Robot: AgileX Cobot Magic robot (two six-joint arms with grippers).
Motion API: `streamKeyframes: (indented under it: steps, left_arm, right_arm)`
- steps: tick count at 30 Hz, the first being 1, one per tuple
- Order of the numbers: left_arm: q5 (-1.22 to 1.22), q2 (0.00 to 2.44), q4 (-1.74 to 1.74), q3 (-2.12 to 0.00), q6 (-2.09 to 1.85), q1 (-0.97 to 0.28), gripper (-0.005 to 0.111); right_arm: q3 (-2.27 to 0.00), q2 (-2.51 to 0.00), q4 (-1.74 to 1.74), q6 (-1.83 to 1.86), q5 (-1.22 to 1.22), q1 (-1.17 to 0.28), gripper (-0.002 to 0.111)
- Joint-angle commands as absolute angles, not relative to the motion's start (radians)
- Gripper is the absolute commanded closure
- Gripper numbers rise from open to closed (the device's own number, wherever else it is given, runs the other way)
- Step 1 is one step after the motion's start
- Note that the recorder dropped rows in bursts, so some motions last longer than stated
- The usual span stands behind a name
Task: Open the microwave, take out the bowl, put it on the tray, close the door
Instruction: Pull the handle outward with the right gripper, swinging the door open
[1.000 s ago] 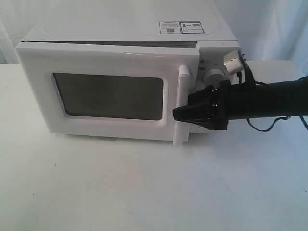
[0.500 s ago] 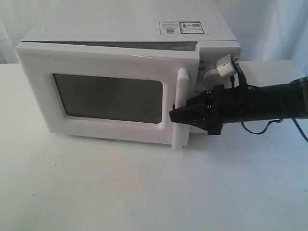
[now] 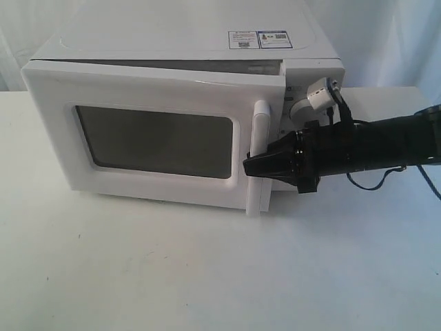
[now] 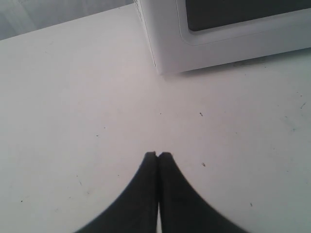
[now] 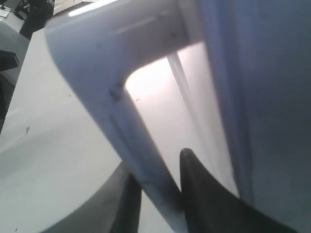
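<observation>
The white microwave (image 3: 186, 41) stands at the back of the table. Its door (image 3: 55, 124) is ajar by a narrow gap along the top and at the handle side. My right gripper (image 3: 251, 164) reaches in from the right and is shut on the tall white bar handle (image 3: 260, 124). In the right wrist view the handle (image 5: 141, 150) runs between the two dark fingers of that gripper (image 5: 155, 162). My left gripper (image 4: 158, 154) is shut on nothing, above bare table short of the microwave's lower corner (image 4: 165, 48). The bowl is hidden and no tray shows.
A round white dial (image 3: 301, 108) on the control panel sits just behind my right wrist. A black cable (image 3: 375, 181) hangs under the right arm. White table (image 3: 207, 276) spreads in front of the microwave, and a pale curtain hangs behind it.
The door has swung slightly further out, widening the gap at its top edge. My right gripper has shifted a little to the left with the handle in it.
</observation>
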State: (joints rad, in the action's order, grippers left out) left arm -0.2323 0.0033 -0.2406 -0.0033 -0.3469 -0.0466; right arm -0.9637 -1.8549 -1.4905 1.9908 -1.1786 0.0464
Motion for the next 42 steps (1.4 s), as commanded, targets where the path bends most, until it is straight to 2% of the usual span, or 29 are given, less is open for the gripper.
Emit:
streamKeyframes:
  steps: [1, 7, 9, 11, 12, 13, 14, 15, 17, 21, 23, 28, 31, 32, 38, 42]
  left_arm:
    - [-0.233, 0.000, -0.247, 0.000, -0.342, -0.046, 0.107]
    - [-0.233, 0.000, -0.247, 0.000, -0.342, -0.046, 0.107]
    - [-0.233, 0.000, -0.247, 0.000, -0.342, -0.046, 0.107]
    - [-0.233, 0.000, -0.247, 0.000, -0.342, -0.046, 0.107]
    - [-0.233, 0.000, -0.247, 0.000, -0.342, -0.046, 0.107]
    - [-0.233, 0.000, -0.247, 0.000, -0.342, -0.046, 0.107]
    - [-0.233, 0.000, -0.247, 0.000, -0.342, -0.046, 0.107]
    - [-0.233, 0.000, -0.247, 0.000, -0.342, -0.046, 0.107]
    - [-0.233, 0.000, -0.247, 0.000, -0.342, -0.046, 0.107]
    - [-0.233, 0.000, -0.247, 0.000, -0.342, -0.046, 0.107]
    - [-0.233, 0.000, -0.247, 0.000, -0.342, -0.046, 0.107]
    - [-0.233, 0.000, -0.247, 0.000, -0.342, -0.046, 0.107]
    - [-0.233, 0.000, -0.247, 0.000, -0.342, -0.046, 0.107]
    - [-0.233, 0.000, -0.247, 0.000, -0.342, -0.046, 0.107]
    - [-0.233, 0.000, -0.247, 0.000, -0.342, -0.046, 0.107]
    - [-0.233, 0.000, -0.247, 0.000, -0.342, -0.046, 0.107]
  right_arm:
    - [-0.940, -1.819, -1.408, 1.903, -1.221, 0.024, 0.108]
    - [-0.881, -1.729, -1.372, 1.903, -1.221, 0.023, 0.108]
    - [-0.859, -1.699, -1.355, 1.903, -1.221, 0.021, 0.104]
    - [-0.837, -1.671, -1.335, 1.888, -1.221, 0.021, 0.091]
    - [-0.831, -1.654, -1.328, 1.879, -1.221, 0.021, 0.077]
    - [-0.826, -1.646, -1.328, 1.878, -1.221, 0.021, 0.069]
    - [-0.824, -1.636, -1.323, 1.849, -1.221, 0.021, 0.051]
    - [-0.824, -1.626, -1.314, 1.802, -1.221, 0.021, 0.041]
    - [-0.824, -1.604, -1.296, 1.756, -1.221, 0.021, 0.038]
    - [-0.824, -1.556, -1.246, 1.695, -1.221, 0.021, 0.038]
    - [-0.824, -1.529, -1.233, 1.684, -1.221, 0.021, 0.043]
    - [-0.824, -1.451, -1.193, 1.597, -1.214, 0.021, 0.071]
    - [-0.824, -1.414, -1.169, 1.511, -1.102, 0.021, 0.094]
    - [-0.824, -1.392, -1.142, 1.435, -0.988, 0.021, 0.108]
    - [-0.824, -1.378, -1.129, 1.239, -0.593, 0.021, 0.108]
    - [-0.824, -1.442, -1.220, 1.281, -0.634, 0.016, 0.108]
